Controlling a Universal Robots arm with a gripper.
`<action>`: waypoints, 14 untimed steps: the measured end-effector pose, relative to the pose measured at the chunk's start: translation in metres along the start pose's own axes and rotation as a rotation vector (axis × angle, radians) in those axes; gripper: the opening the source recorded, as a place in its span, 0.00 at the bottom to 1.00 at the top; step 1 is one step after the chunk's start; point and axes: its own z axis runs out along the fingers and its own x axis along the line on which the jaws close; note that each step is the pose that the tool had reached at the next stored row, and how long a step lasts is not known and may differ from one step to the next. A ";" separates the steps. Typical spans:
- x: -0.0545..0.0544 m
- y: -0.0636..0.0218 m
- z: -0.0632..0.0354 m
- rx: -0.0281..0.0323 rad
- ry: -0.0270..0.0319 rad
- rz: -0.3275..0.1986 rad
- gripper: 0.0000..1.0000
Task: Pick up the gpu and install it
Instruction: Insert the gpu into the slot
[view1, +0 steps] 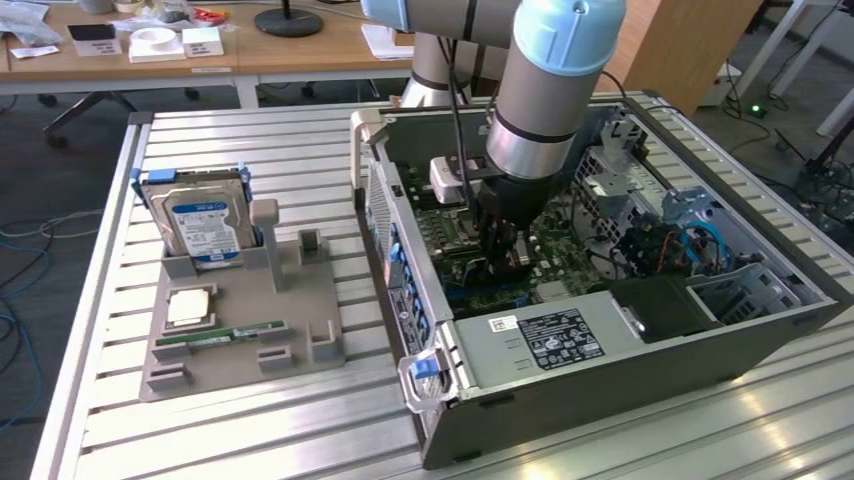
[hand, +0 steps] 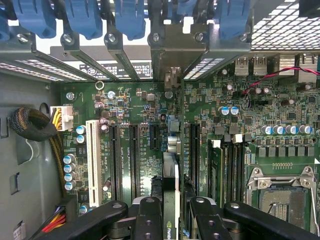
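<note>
On the exterior view's left, the parts stand keeps just the hard drive, CPU and RAM stick. Rightwards, inside the open PC case, the gripper is clamped on the gpu, edge-on over the motherboard slots, seemingly not seated yet.

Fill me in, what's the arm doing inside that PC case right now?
The arm's gripper is down inside the open computer case, holding the gpu edge-on between its fingers, right above the motherboard. The card is lined up over the expansion slots, with its far end reaching toward the rear bracket openings; whether it's seated yet can't be told. Outside the case, on the exterior view's left, the grey parts holder has a hard drive standing upright, and a CPU and a RAM stick lying flat.
</note>
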 end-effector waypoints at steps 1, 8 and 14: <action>0.000 0.0000 0.0001 0.0000 -0.0001 0.000 0.26; 0.000 0.0000 0.0005 0.0000 -0.0001 0.000 0.26; 0.000 0.0000 0.0005 0.0000 -0.0001 0.000 0.26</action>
